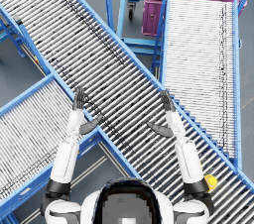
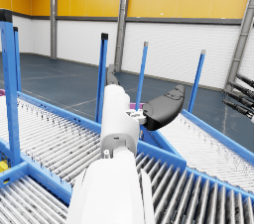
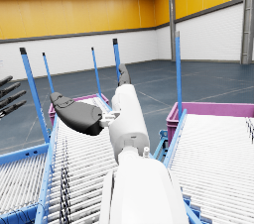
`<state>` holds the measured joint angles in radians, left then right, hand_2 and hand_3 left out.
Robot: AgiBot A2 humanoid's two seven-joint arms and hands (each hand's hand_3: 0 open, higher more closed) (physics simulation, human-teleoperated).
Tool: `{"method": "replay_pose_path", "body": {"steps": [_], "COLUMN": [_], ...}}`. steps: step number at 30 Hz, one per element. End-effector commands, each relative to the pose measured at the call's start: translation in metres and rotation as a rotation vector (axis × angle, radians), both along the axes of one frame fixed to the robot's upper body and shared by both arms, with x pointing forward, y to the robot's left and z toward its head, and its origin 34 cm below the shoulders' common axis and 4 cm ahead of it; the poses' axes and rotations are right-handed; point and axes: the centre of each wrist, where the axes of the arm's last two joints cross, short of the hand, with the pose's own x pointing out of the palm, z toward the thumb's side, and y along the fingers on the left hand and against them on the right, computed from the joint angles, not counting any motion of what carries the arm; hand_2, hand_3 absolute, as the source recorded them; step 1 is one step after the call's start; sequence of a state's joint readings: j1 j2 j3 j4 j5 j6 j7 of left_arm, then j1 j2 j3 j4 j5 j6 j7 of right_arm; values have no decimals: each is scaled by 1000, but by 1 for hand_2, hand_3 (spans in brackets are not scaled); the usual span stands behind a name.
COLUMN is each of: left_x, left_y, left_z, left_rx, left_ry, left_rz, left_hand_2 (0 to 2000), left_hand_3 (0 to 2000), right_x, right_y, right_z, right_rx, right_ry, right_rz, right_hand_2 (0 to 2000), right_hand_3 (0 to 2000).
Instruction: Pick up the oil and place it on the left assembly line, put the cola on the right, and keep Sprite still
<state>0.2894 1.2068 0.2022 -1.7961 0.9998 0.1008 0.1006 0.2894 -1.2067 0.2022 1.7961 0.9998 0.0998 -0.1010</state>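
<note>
Nothing is picked up yet, so I judge this to be the wait before the first grasp. The left hand (image 1: pixel 80 115) and right hand (image 1: pixel 170 118) hover over the middle conveyor (image 1: pixel 114 79) at the centre of the head view, both released, fingers straight and thumbs turned inward, holding and touching nothing (the wrist views show the same slack left hand (image 2: pixel 161 110) and right hand (image 3: pixel 78 114)). No oil, cola or Sprite shows plainly. A small yellow thing (image 1: pixel 211 182) sits at the lower right, beside the right arm; whether it is the oil I cannot tell. The next move calls for finding the oil, then carrying it to the left conveyor (image 1: pixel 30 124) at the frame's left.
</note>
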Motion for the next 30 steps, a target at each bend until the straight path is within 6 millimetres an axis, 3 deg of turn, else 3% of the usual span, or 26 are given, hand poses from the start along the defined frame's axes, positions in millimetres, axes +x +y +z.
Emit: {"method": "replay_pose_path", "body": {"steps": [1, 30], "left_x": [0, 0], "left_y": [0, 0], "left_z": [0, 0], "left_rx": [0, 0], "left_ry": [0, 0], "left_rz": [0, 0], "left_hand_2": [0, 0], "left_hand_3": [0, 0], "right_x": [0, 0], "right_y": [0, 0], "right_z": [0, 0], "right_rx": [0, 0], "right_ry": [0, 0], "right_rz": [0, 0], "right_hand_2": [0, 0], "right_hand_3": [0, 0]}}
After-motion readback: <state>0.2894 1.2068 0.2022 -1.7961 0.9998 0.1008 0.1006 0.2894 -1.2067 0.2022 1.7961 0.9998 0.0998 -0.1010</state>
